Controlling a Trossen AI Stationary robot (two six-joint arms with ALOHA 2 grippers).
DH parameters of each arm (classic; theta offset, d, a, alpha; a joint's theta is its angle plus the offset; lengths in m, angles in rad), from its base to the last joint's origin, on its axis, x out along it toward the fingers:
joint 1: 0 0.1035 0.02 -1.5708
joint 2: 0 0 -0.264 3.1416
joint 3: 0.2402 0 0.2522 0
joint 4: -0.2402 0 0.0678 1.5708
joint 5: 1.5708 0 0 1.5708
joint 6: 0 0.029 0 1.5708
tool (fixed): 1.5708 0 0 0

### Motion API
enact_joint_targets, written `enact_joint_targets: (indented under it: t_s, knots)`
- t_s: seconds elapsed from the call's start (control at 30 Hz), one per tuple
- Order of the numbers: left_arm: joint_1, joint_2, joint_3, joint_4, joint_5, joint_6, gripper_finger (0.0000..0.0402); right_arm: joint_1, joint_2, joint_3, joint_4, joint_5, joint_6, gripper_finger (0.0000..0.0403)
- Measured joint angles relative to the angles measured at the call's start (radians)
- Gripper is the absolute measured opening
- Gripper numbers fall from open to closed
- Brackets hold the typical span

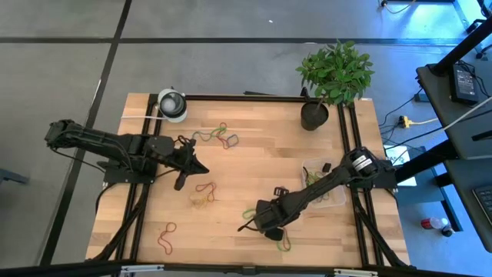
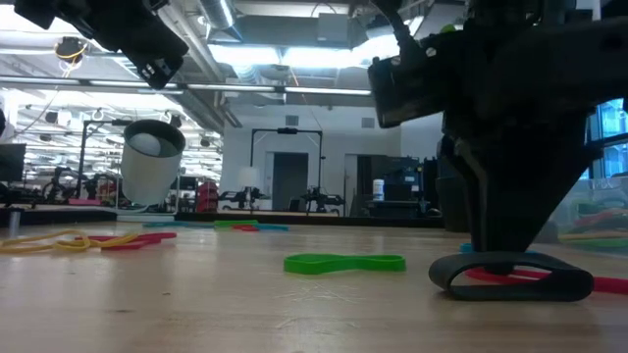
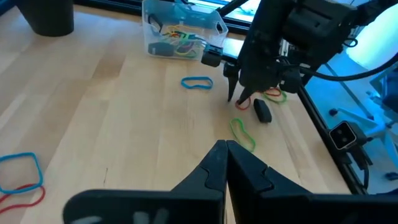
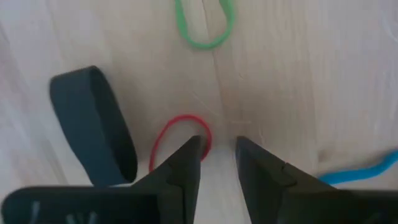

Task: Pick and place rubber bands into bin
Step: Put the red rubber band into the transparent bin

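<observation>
Two fingers of the right gripper point(image 4: 217, 163) sit a crack apart, tips down at the wood, nothing between them. A red band point(image 4: 180, 140) lies just beside one tip, running back under it; wide dark band point(image 4: 93, 134) and green band point(image 4: 204, 25) nearby. Bin point(image 1: 324, 185) is near, back along this arm, open tabletop between. Left gripper point(image 3: 225, 165) is pinched closed, empty, well apart.

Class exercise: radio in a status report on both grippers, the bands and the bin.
Right gripper open, low over red band. Left gripper shut, waiting mid-table. Bin holds several bands. Wide dark band lies close beside.
</observation>
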Motion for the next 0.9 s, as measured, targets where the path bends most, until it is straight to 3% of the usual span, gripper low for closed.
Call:
enact_joint_targets:
  t_s: [0.13,0.3,0.53,0.9]
  knots:
    - [0.000,0.000,0.000,0.000,0.000,-0.005,0.0002,0.009,0.027,0.004,-0.002,0.004,0.000,0.0091]
    - [0.000,0.000,0.000,0.000,0.003,-0.019,0.0003,0.017,0.031,0.003,0.013,0.011,0.055,0.0012]
    - [0.000,0.000,0.000,0.002,0.009,-0.020,0.0003,0.017,-0.081,-0.007,0.037,0.088,0.109,0.0003]
    - [0.000,0.000,0.000,0.023,0.003,-0.020,0.0002,0.016,-0.347,-0.002,-0.083,0.337,0.105,0.0001]
